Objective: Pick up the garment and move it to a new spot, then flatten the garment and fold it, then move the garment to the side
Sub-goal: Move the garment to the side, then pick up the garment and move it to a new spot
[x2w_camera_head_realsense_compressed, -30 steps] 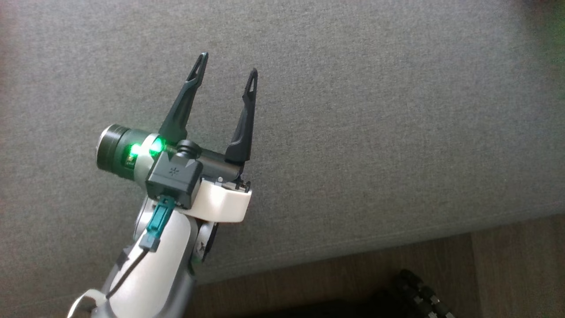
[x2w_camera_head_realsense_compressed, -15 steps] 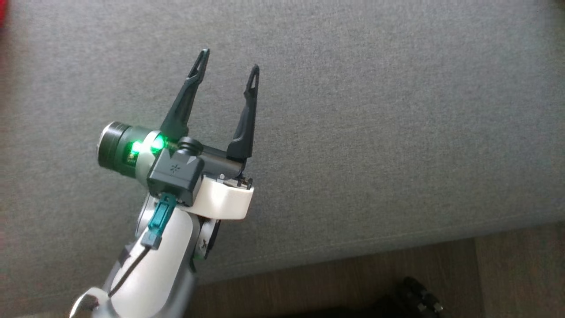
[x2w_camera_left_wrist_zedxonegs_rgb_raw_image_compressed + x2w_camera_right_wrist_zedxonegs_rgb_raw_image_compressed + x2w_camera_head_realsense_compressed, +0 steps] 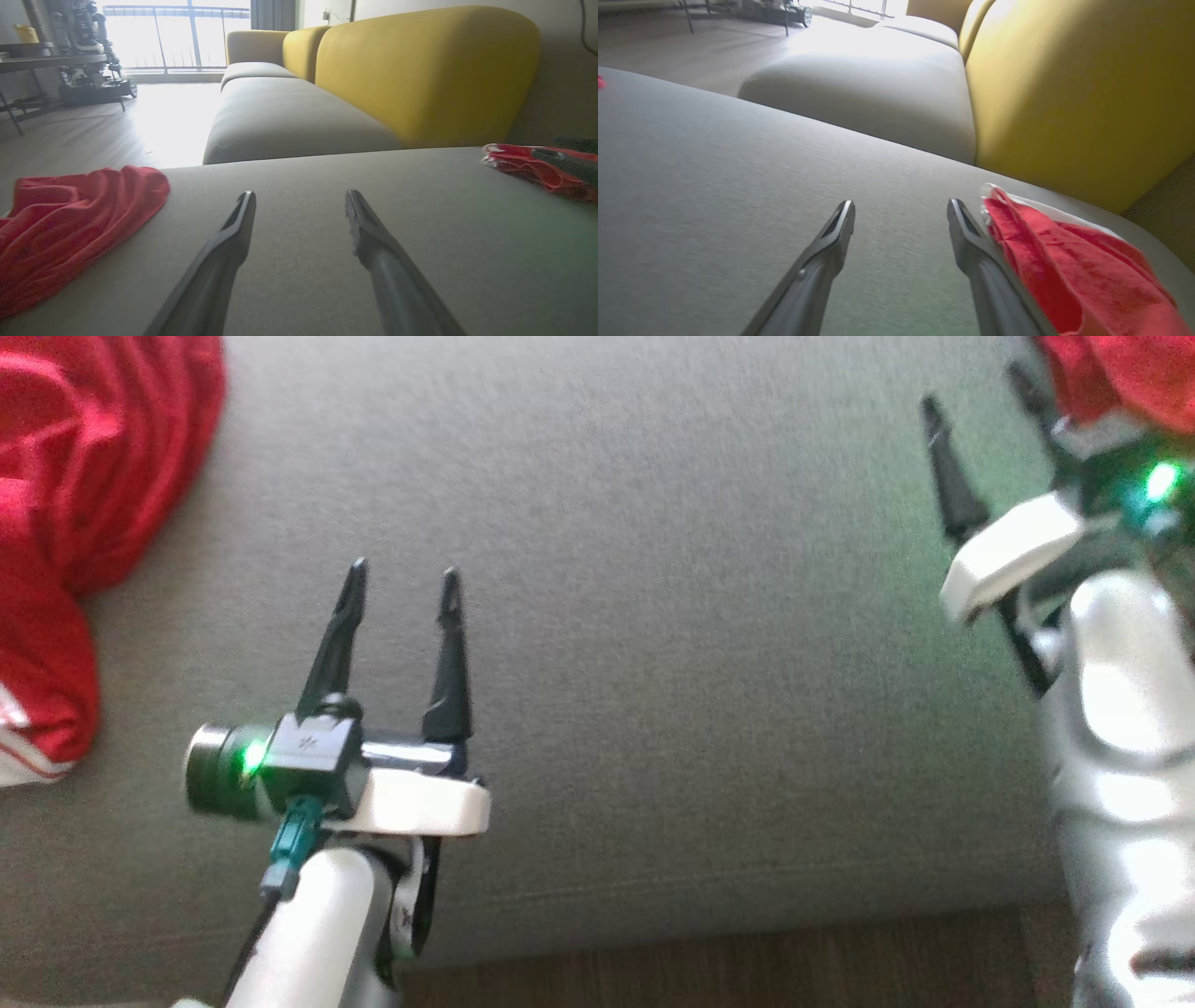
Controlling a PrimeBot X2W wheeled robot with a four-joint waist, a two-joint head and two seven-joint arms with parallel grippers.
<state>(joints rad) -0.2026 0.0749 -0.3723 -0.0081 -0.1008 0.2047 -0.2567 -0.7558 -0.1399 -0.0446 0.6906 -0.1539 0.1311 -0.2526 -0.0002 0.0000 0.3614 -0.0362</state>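
Note:
A folded red garment (image 3: 1064,261) with a white edge lies on the grey sofa seat (image 3: 700,616), seen at the head view's top right (image 3: 1111,373). My right gripper (image 3: 976,392) is open beside it, and the fabric rests against the outside of one finger (image 3: 976,242). Nothing lies between its fingers (image 3: 901,210). A second red garment (image 3: 84,476), crumpled and with white striped trim, sits at the far left (image 3: 70,219). My left gripper (image 3: 404,574) hovers open over bare cushion between the two (image 3: 299,200).
Yellow backrests (image 3: 420,70) rise behind the seat, and a further grey cushion (image 3: 289,116) continues beyond it. The seat's front edge and wooden floor (image 3: 747,961) run along the head view's bottom. A table with equipment (image 3: 79,56) stands by the window.
The head camera has swung, bringing both red garments and the right arm into view. My left gripper stays open as before.

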